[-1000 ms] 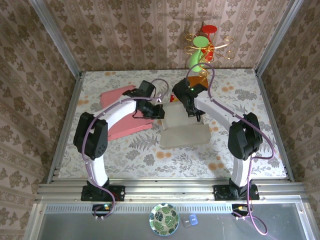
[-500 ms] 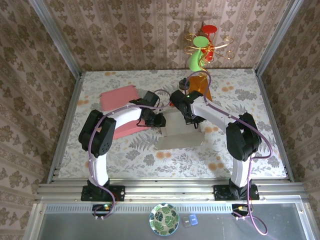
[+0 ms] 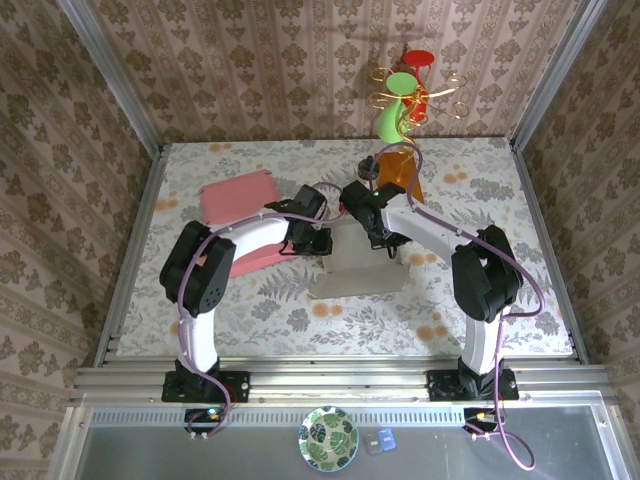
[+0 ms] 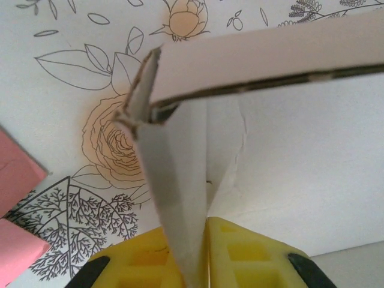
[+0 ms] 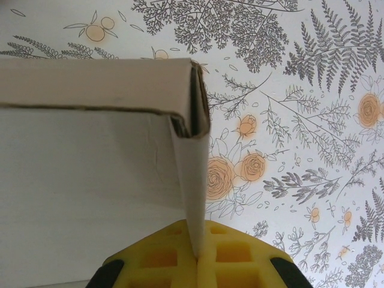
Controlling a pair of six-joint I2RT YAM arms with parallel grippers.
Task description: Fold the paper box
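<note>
Floral-print table cover point(image 3: 480, 300) spans the work area. Pink paper box point(image 3: 238, 195) lies flat to the left of the left gripper point(image 3: 318, 243), with its near part under that arm's forearm. In the left wrist view its pink corners point(image 4: 15, 210) sit low and left of the claw.

White-grey card point(image 3: 360, 280) lies between the two claws, its side flaps raised.

Left arm: elbow high on the left, forearm reaching forward and rightward to the card's far-left corner. Right arm: elbow high on the right, forearm reaching forward and leftward to the far-right corner.

Left gripper point(image 4: 203, 243): yellow pads point(image 4: 144, 261) closed on the upright left flap, which rises straight out of the claw to a folded corner where it meets a cross wall.

Right gripper point(image 3: 385, 240): same arrangement in its wrist view point(image 5: 197, 246), pads point(image 5: 159, 258) pinching the thin right flap edge-on.

Orange translucent object point(image 3: 398, 165) stands just beyond the right claw.
</note>
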